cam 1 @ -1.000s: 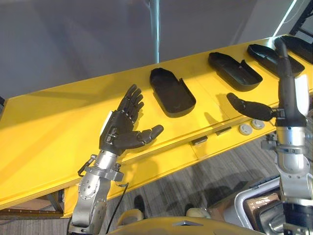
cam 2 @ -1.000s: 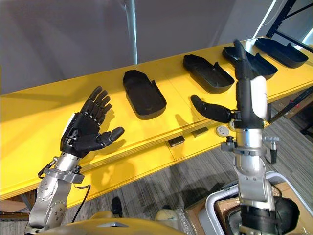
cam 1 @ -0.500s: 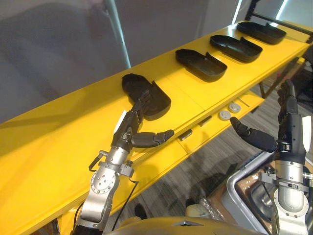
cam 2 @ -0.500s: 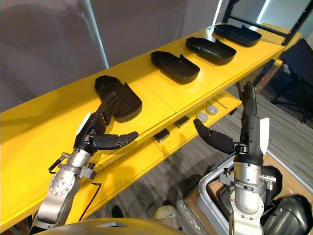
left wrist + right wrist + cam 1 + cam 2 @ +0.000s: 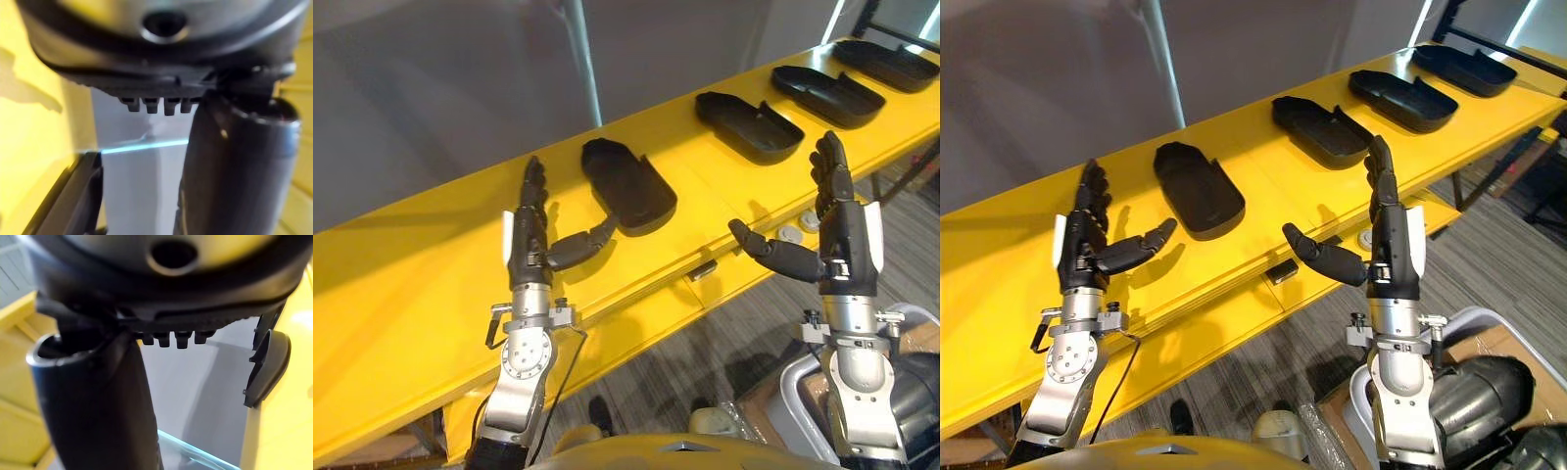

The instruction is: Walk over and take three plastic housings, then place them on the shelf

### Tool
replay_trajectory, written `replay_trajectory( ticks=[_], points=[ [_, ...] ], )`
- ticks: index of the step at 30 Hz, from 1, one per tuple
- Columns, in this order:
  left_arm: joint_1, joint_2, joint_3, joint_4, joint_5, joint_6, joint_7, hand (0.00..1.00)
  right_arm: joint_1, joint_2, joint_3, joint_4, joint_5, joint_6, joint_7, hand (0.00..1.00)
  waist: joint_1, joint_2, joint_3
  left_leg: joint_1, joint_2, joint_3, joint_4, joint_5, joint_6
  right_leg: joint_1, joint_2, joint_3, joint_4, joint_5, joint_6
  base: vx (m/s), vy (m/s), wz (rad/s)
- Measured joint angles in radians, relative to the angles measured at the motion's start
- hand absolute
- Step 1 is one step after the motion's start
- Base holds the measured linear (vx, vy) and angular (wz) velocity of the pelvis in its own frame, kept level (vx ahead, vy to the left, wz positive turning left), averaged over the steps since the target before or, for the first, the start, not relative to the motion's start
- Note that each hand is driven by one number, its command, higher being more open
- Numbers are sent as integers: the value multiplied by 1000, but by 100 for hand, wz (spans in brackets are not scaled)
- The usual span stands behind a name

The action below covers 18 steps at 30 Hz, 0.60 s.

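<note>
Black housing (image 5: pixel 628 186) just beside outspread left hand (image 5: pixel 527 250); right hand (image 5: pixel 840 250) outspread, empty

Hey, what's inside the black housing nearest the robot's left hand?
The housing lies open side up on the yellow table, and its hollow looks empty. Its near wall hides a strip of the floor inside. The left hand is beside it, not in it.

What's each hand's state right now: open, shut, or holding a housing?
Left hand: open, fingers straight, holding nothing.
Right hand: open, fingers straight, holding nothing.
</note>
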State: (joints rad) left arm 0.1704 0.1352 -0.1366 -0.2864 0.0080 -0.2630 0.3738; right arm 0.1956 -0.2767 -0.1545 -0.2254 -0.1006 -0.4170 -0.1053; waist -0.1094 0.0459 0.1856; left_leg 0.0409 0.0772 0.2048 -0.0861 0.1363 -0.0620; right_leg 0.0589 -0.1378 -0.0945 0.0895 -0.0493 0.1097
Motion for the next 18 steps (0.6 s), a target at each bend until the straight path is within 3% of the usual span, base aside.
replay_trajectory(
  ticks=[6,12,14,18],
  points=[
    [58,-1,23,-50,0,-52,-9,100,-85,-7,9,195,-53,117,-66,100,34,-13,17,-22,-2,-54,1,15,1,16,0,-57,-1,-5,-5,-4,-12,29],
    [76,0,34,-50,-25,-52,-63,100,-104,-71,9,228,-56,142,-66,100,40,-19,46,-34,-8,-73,1,23,3,13,0,-69,11,-4,-5,8,2,6],
    [75,0,35,-49,-118,-52,-123,100,-131,-83,7,256,-81,148,-67,100,39,-25,54,-33,-8,-73,1,26,6,13,0,-69,13,-4,-5,0,0,0],
    [74,1,33,-49,-144,-53,-177,100,-159,-83,10,278,-83,148,-66,100,44,-26,80,-35,-8,-74,1,28,4,11,0,-70,15,-4,-5,0,0,0]
  ],
)
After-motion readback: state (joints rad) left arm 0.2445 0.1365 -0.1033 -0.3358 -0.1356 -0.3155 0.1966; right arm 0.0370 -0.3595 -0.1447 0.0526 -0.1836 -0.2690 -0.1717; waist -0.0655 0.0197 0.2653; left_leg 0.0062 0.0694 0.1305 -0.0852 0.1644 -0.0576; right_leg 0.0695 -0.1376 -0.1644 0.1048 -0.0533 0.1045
